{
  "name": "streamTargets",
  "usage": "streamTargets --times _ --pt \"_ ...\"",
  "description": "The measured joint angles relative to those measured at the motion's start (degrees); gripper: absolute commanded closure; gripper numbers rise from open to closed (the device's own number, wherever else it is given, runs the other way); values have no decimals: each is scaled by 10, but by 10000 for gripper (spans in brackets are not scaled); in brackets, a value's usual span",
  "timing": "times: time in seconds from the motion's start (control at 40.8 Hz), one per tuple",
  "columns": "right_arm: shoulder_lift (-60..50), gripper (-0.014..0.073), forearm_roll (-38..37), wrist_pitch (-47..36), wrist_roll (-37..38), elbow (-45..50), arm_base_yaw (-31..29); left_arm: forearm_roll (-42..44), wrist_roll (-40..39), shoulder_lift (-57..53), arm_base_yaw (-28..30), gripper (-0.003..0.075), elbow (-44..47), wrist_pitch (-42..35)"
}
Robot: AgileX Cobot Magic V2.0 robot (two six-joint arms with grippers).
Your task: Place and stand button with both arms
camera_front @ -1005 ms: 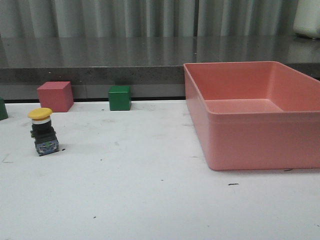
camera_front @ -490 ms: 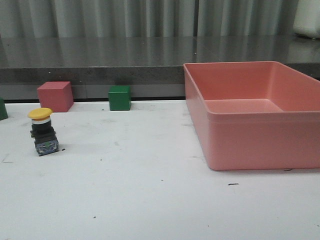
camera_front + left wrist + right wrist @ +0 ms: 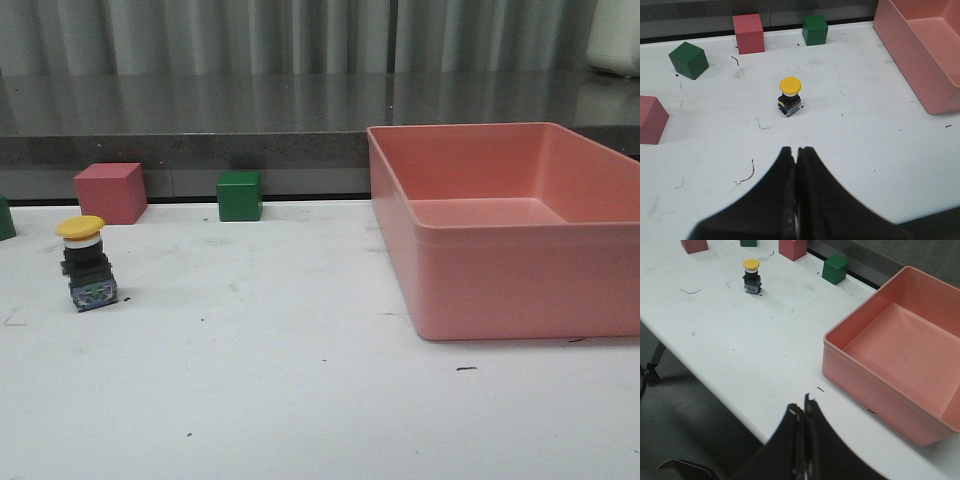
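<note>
The button [image 3: 87, 264] stands upright on the white table at the left, yellow cap up, black body on a bluish-grey base. It also shows in the left wrist view [image 3: 789, 95] and in the right wrist view [image 3: 751, 275]. My left gripper [image 3: 796, 150] is shut and empty, held back from the button with bare table between. My right gripper [image 3: 804, 405] is shut and empty over the table's front edge, far from the button. Neither arm shows in the front view.
A large pink bin [image 3: 560, 215] fills the right of the table. A pink cube [image 3: 110, 192] and a green cube [image 3: 240, 195] stand at the back. Another green cube [image 3: 688, 60] and another pink cube [image 3: 651, 119] lie further left. The floor and a table leg [image 3: 656, 357] show below the front edge.
</note>
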Motion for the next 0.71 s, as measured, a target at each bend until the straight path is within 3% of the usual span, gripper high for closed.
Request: streamTargets --times 0.49,0.711 --pt "0 662 0 2 0 0 0 0 0 -3 0 740 0 -6" --pt "0 662 0 2 0 0 0 0 0 -39 19 740 55 -51"
